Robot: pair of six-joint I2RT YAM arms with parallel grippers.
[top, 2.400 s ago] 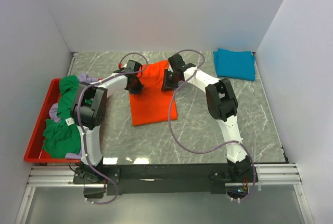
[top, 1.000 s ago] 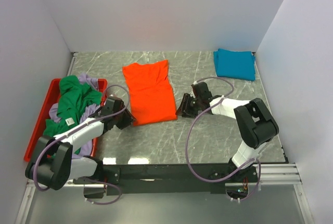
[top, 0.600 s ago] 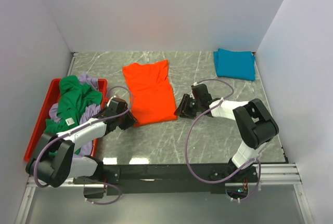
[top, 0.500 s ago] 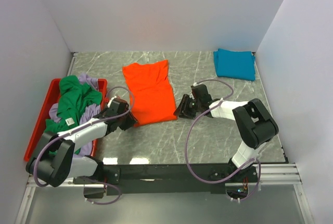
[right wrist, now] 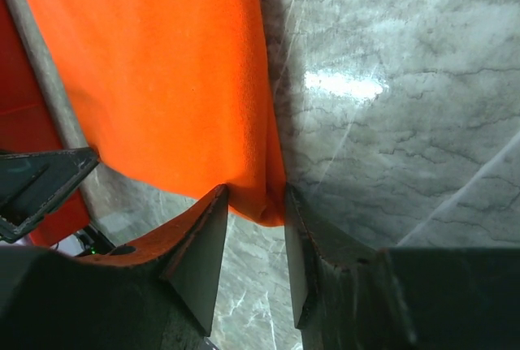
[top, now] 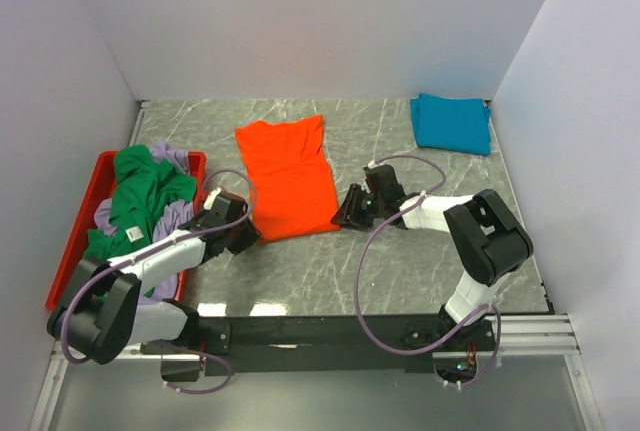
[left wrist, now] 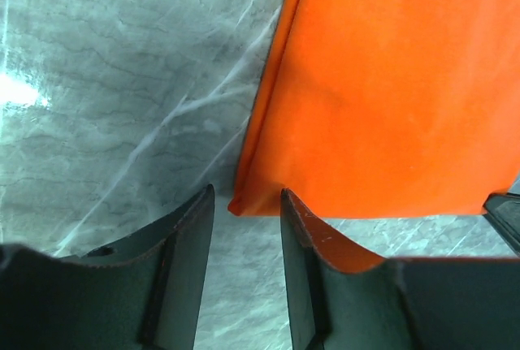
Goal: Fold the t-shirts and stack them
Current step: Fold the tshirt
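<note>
One shirt looks finished: the teal-blue shirt (top: 452,123) lies folded flat at about 1 o'clock on the worktop (top: 400,271). The orange shirt (top: 288,176) lies at the centre as a long narrow panel, so I judge it half folded, with the crosswise fold not yet made. The left tool (left wrist: 246,196) sits at its 7 o'clock corner and the right tool (right wrist: 256,197) at its 5 o'clock corner. Each has its fingers spread with the cloth corner in the gap, not pinched. The green shirt (top: 135,201) and lavender shirt (top: 105,213) lie heaped unfolded in the red tray (top: 68,269) at 9 o'clock. No stack exists yet.
</note>
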